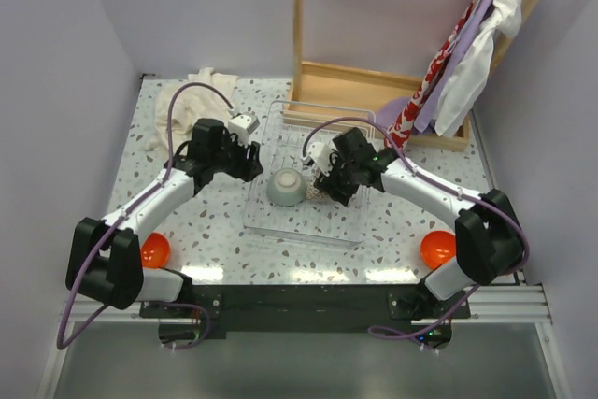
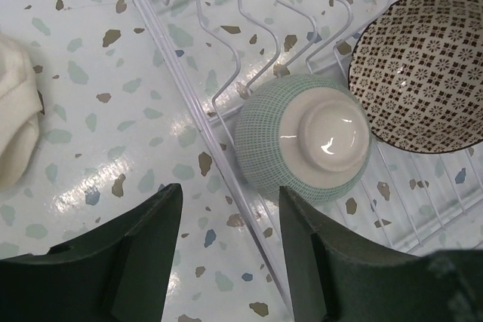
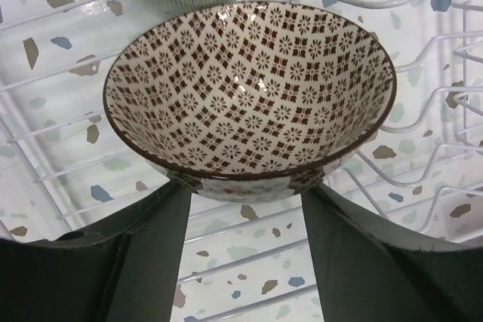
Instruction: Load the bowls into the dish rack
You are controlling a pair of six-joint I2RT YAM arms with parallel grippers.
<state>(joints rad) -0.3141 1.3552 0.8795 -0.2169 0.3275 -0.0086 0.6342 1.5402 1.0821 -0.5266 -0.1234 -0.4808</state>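
The clear wire dish rack [image 1: 304, 228] lies mid-table. In it, a blue-green patterned bowl [image 1: 286, 187] lies upside down, pale foot ring up [image 2: 302, 137]. Beside it a brown-patterned bowl [image 3: 249, 88] leans tilted on the rack wires [image 2: 423, 65]. My right gripper [image 3: 245, 190] is part shut, with a fingertip on either side of this bowl's lower wall. My left gripper [image 2: 230, 209] is open and empty above the rack's left edge, just short of the upturned bowl. Two orange bowls sit on the table near the arm bases, one left [image 1: 155, 249], one right [image 1: 437, 248]. No grey-speckled bowl is in view.
A wooden frame [image 1: 374, 91] stands behind the rack, with hanging cloths [image 1: 467, 53] at the back right. A white cloth [image 1: 187, 105] lies at the back left and shows in the left wrist view [image 2: 15, 126]. Walls close in on the left and right.
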